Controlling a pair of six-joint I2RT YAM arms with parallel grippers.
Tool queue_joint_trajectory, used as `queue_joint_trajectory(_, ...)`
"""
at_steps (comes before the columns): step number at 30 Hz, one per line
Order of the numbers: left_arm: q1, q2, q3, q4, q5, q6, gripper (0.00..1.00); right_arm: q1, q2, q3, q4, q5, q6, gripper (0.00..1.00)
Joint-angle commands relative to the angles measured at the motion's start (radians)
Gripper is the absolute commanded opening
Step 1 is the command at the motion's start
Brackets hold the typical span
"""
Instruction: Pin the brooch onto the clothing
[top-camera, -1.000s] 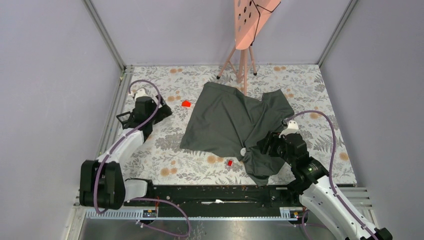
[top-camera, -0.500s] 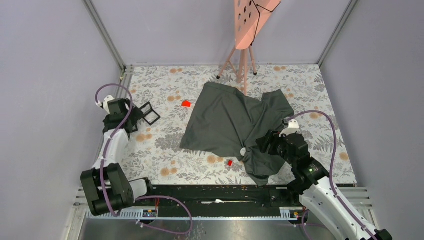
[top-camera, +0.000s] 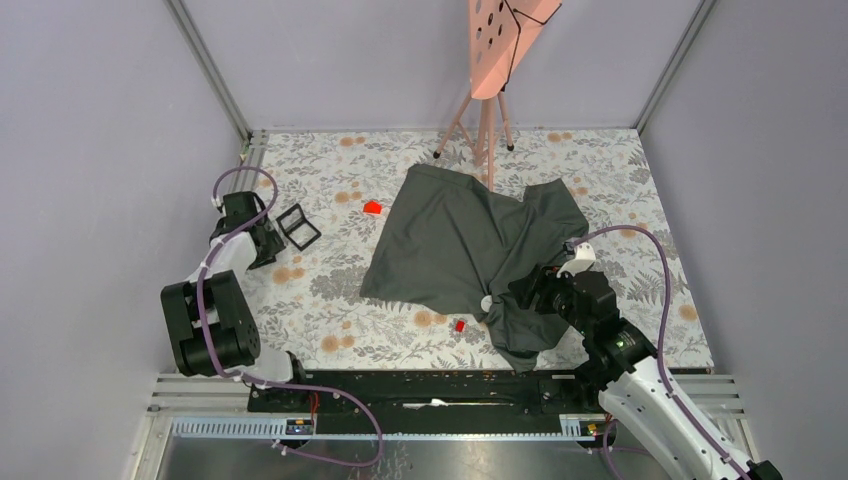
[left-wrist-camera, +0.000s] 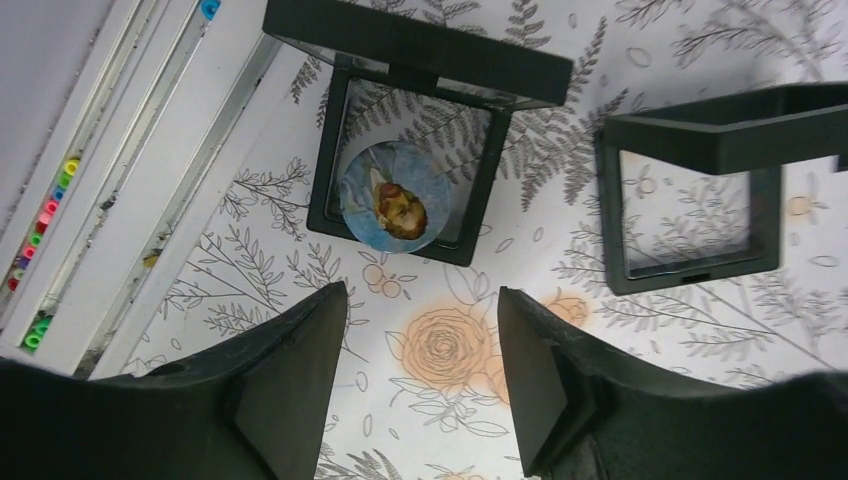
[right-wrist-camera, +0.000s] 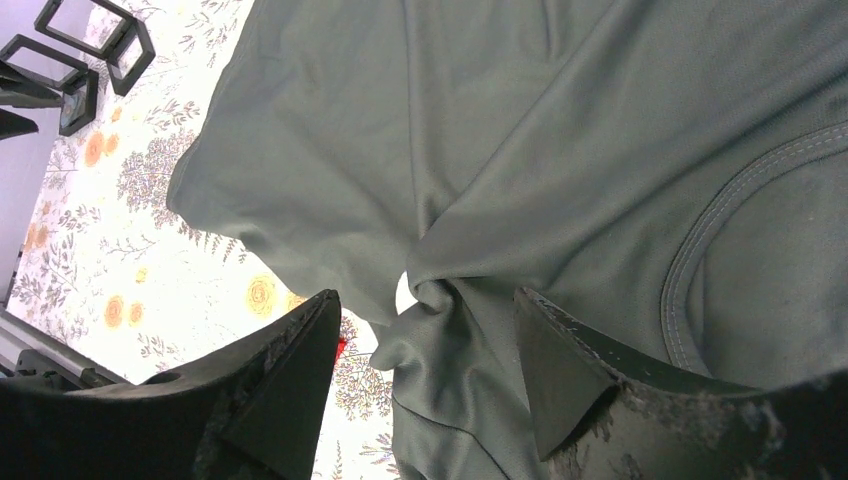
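Left wrist view: the left gripper (left-wrist-camera: 420, 300) hangs above the flowered table cover (left-wrist-camera: 440, 350). Its two fingers are spread apart and there is nothing between them. Just ahead of the fingertips lies a black square frame case (left-wrist-camera: 325, 190), and in it rests the brooch (left-wrist-camera: 388, 205), round and blue with a small picture in its middle. A second black frame (left-wrist-camera: 720, 135) stands just beside the case, on the right in this view.

In the top external view the dark grey T-shirt (top-camera: 460, 245) lies crumpled in the middle of the table, well apart from the case near the left edge. The right gripper (right-wrist-camera: 425, 300) hovers over the near part of the shirt, close to the collar seam, fingers wide and pinching nothing. A small red piece (top-camera: 372, 208) lies near the shirt's far left side, and another red piece (top-camera: 460, 325) just at its near edge.
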Motion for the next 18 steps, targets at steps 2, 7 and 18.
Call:
queue_joint_trajectory(2, 0.006, 0.047, 0.047, 0.021, -0.078, 0.080, 0.61, -0.003, 0.007, 0.014, 0.037, 0.011, -0.010, 0.71)
queue_joint_trajectory(7, 0.006, 0.074, 0.044, 0.039, -0.098, 0.098, 0.60, -0.004, 0.015, 0.013, 0.036, 0.010, -0.010, 0.71)
queue_joint_trajectory(18, 0.009, 0.135, 0.104, 0.026, -0.112, 0.113, 0.54, -0.004, 0.026, 0.011, 0.038, 0.012, -0.001, 0.71)
